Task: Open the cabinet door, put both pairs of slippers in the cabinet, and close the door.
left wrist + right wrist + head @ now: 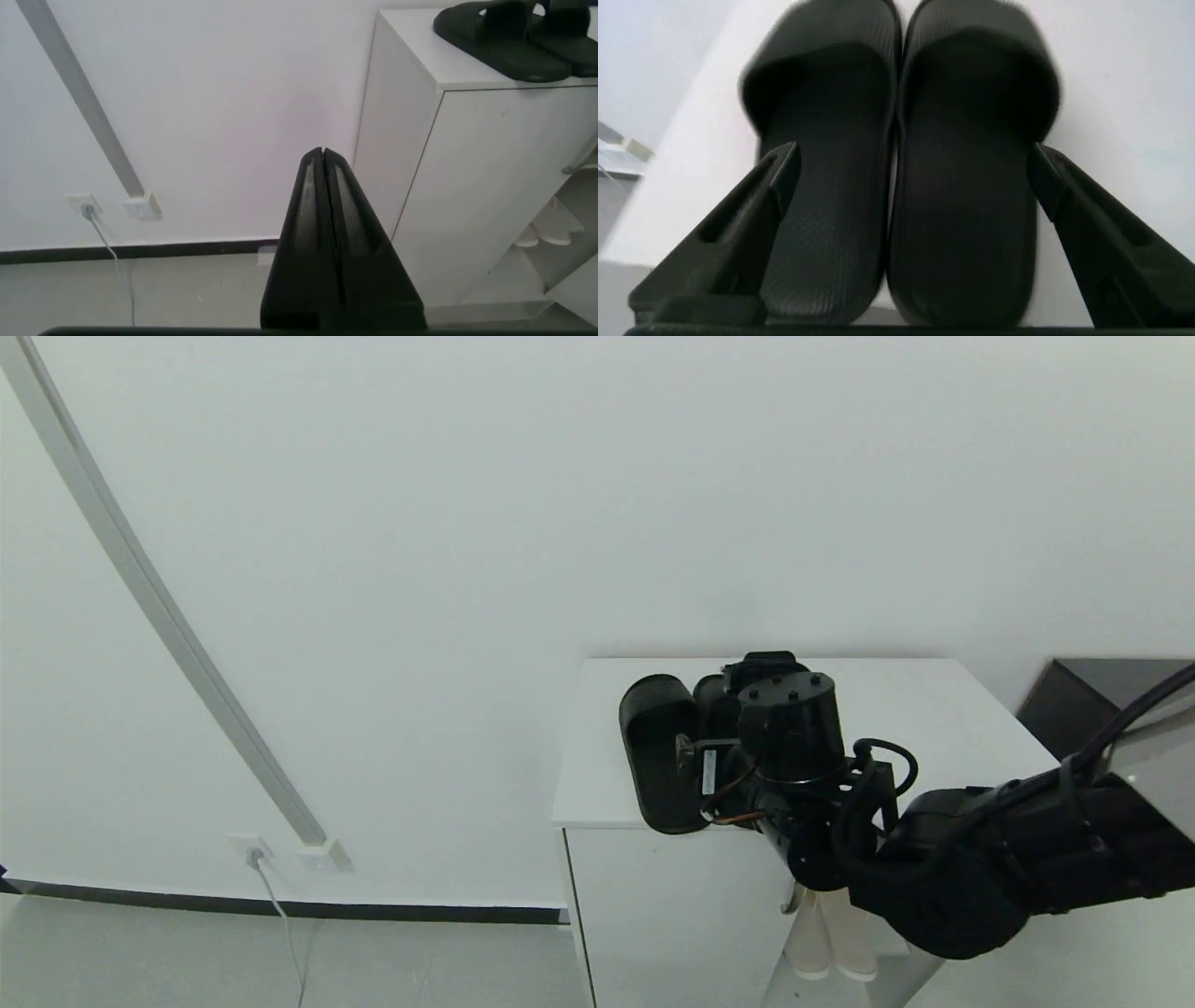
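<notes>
A pair of black slippers (896, 159) lies side by side on the top of the white cabinet (878, 709), near its front left corner (658, 765). My right gripper (906, 233) is open, with one finger (738, 233) on each outer side of the pair. My left gripper (322, 233) is shut and holds nothing. It hangs in front of the wall, left of the cabinet (402, 140). Two white slippers (831, 943) stand inside the cabinet, below the right arm. The cabinet's right door (672, 915) is wide open.
A wall socket with a plugged-in cable (250, 852) sits low on the wall to the left, beside a slanted grey wall strip (168, 616). A dark object (1083, 695) stands to the right of the cabinet. Bare floor (187, 961) lies left of the cabinet.
</notes>
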Tool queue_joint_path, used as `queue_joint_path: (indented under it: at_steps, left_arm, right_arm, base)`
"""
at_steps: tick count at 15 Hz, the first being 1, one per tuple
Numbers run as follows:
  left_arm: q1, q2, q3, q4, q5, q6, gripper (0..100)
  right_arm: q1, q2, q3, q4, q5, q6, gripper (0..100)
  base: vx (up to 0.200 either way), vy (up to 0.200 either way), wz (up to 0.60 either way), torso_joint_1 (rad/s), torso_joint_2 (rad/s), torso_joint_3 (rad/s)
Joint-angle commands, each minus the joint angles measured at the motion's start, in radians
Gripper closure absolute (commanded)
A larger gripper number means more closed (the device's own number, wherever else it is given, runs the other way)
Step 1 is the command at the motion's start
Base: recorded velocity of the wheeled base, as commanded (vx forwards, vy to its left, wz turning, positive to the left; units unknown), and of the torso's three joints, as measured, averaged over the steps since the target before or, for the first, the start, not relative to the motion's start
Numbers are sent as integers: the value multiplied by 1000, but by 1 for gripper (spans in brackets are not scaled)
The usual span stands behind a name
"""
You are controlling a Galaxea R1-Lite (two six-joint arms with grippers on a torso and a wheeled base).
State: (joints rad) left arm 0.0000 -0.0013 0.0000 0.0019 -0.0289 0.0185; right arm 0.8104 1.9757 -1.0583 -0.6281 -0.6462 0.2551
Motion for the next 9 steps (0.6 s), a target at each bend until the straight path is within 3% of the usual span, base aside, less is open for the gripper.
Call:
queue_joint_path:
  at_steps: [1, 7, 9]
  left_arm:
    - [0, 1, 0, 0, 0, 0, 100]
    - [0, 1, 0, 0, 0, -2, 100]
    - [0, 1, 0, 0, 0, -2, 100]
  right_arm:
    - [3, 49, 9, -19, 0, 0, 0]
    - [-65, 203, -77, -197, 36, -120, 0]
    - [-80, 239, -135, -193, 63, -128, 0]
  base:
    - [0, 0, 0, 0, 0, 0]
    - [0, 0, 0, 0, 0, 0]
    - [0, 0, 0, 0, 0, 0]
